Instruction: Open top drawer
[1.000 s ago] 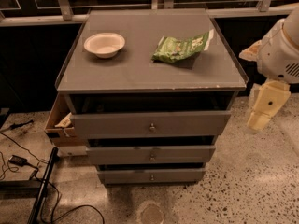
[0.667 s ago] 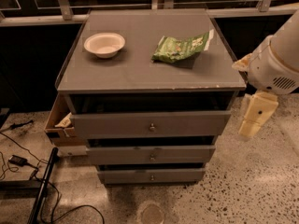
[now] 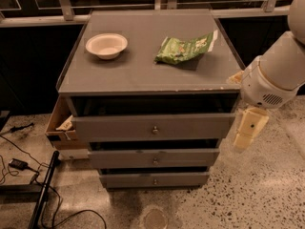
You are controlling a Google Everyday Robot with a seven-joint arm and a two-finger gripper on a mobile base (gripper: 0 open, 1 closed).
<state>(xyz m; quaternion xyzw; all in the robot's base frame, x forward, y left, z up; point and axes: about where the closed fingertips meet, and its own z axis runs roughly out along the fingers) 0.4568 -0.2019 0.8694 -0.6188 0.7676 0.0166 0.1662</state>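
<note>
The top drawer (image 3: pixel 152 127) is the widest grey front under the cabinet top, with a small round metal knob (image 3: pixel 155 130) at its centre. It stands pulled out a little, with a dark gap above it. Two narrower grey drawer fronts (image 3: pixel 153 158) sit below, also slightly out. My gripper (image 3: pixel 247 133) hangs from the white arm at the cabinet's right side, level with the top drawer and just right of its end. It holds nothing that I can see.
A white bowl (image 3: pixel 106 45) and a green snack bag (image 3: pixel 186 48) lie on the cabinet top (image 3: pixel 143 70). A cardboard box (image 3: pixel 61 125) sticks out at the cabinet's left. Black cables (image 3: pixel 19 163) and a dark bar lie on the speckled floor at left.
My arm and gripper have moved left and a little down, closer to the right end of the top drawer. The drawers, bowl and bag have not moved.
</note>
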